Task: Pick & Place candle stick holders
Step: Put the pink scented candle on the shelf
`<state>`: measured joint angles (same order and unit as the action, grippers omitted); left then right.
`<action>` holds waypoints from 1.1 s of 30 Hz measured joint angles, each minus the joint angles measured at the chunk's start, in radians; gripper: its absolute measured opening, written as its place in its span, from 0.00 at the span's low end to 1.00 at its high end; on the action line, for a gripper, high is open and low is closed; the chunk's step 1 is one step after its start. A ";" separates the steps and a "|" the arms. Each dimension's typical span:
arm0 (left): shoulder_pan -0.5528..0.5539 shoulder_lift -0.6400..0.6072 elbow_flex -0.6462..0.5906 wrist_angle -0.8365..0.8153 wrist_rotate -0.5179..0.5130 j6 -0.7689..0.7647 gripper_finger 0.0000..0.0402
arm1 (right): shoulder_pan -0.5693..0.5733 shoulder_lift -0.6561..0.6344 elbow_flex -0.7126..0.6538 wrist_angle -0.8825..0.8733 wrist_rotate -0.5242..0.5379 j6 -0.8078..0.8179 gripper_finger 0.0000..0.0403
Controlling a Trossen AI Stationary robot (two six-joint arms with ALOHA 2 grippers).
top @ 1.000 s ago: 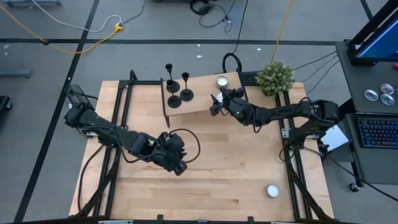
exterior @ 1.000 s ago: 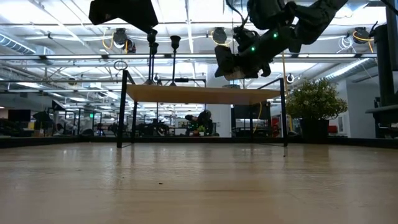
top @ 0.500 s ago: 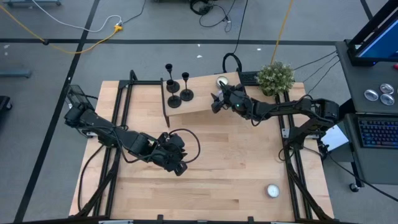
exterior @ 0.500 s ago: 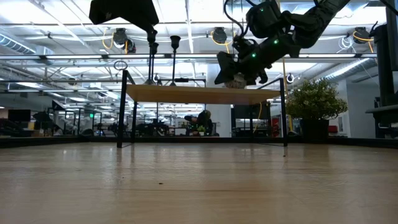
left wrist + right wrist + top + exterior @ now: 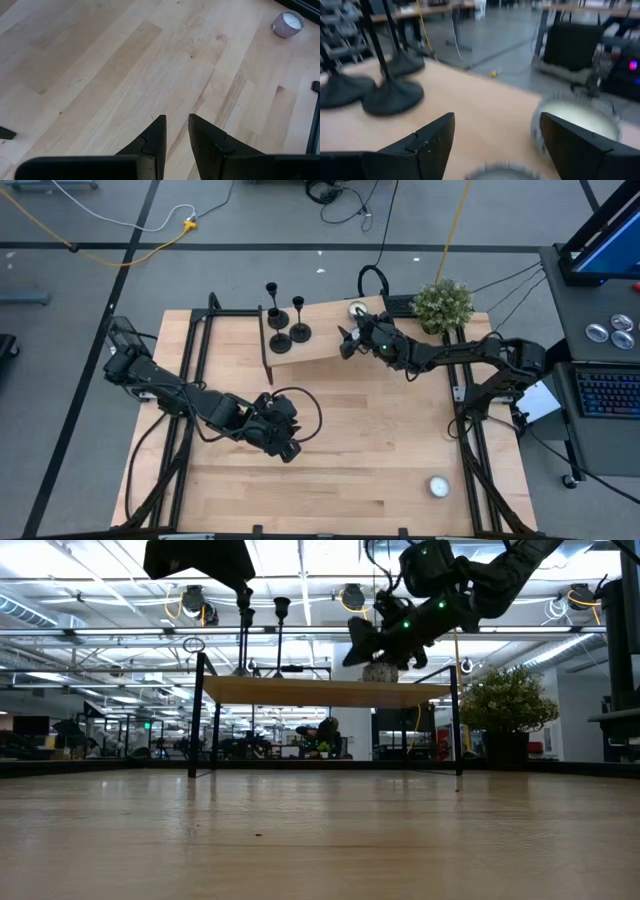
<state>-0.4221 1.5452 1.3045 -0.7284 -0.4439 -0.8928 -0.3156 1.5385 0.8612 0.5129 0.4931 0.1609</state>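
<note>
Right jaws (image 5: pixel 347 343) spread wide, a white candle between them, hovering over the raised shelf (image 5: pixel 320 345) at the desk's (image 5: pixel 380 440) far side, just beside another white candle (image 5: pixel 357 311). Candle stick holders (image 5: pixel 285 320), three, upright in a cluster at the shelf's other end, apart from the jaws. Left jaws (image 5: pixel 175 140) narrow, a slim gap, empty, well above bare desk mid-left. Third candle (image 5: pixel 438 486) near front right. Potted plant (image 5: pixel 442 303) right of shelf.
</note>
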 joint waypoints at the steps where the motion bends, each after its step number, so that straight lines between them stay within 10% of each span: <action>1: 0.000 0.000 0.000 0.000 0.000 0.000 0.21 | 0.001 -0.005 0.000 0.024 0.000 -0.016 0.71; 15: 0.000 0.000 0.000 0.000 0.000 0.011 0.21 | 0.306 -0.370 0.000 -0.221 -0.075 -0.090 0.64; 33: 0.005 -0.002 -0.055 0.104 -0.145 0.125 0.21 | 0.830 -0.695 0.000 -1.028 -0.136 0.490 0.59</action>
<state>-0.4171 1.5436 1.2492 -0.6244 -0.5893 -0.7675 0.5147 0.8438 0.8608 -0.5154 0.3571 0.6514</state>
